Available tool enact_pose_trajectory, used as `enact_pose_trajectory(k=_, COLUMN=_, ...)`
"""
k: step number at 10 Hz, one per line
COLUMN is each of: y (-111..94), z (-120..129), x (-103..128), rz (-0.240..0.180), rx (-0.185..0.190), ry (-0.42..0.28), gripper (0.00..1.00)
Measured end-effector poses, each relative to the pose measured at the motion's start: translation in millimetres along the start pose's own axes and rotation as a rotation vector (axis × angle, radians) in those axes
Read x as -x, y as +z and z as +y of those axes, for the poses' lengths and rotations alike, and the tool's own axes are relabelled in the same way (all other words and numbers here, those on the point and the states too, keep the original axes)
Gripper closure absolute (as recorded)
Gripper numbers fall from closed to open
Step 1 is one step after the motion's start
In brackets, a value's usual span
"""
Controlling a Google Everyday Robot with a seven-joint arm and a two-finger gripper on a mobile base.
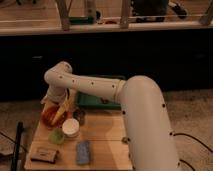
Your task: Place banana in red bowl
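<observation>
The red bowl [50,116] sits at the far left of the wooden table [102,142]. The banana [61,112] is a pale-yellow curved piece lying at the bowl's right side, over its rim. My gripper [59,102] hangs from the white arm [100,90] directly above the bowl and right at the banana's upper end.
A white cup [70,127] and a small light-green cup [57,135] stand just in front of the bowl. A grey cup [79,116] is to its right. A green tray [97,100] lies behind. A blue sponge [83,151] and a brown block [43,154] lie near the front edge.
</observation>
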Motion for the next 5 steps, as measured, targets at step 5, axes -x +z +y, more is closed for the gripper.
enact_pose_trajectory(k=5, y=0.0, z=0.0, x=0.0, rz=0.000, rx=0.000, ry=0.000, gripper=0.20)
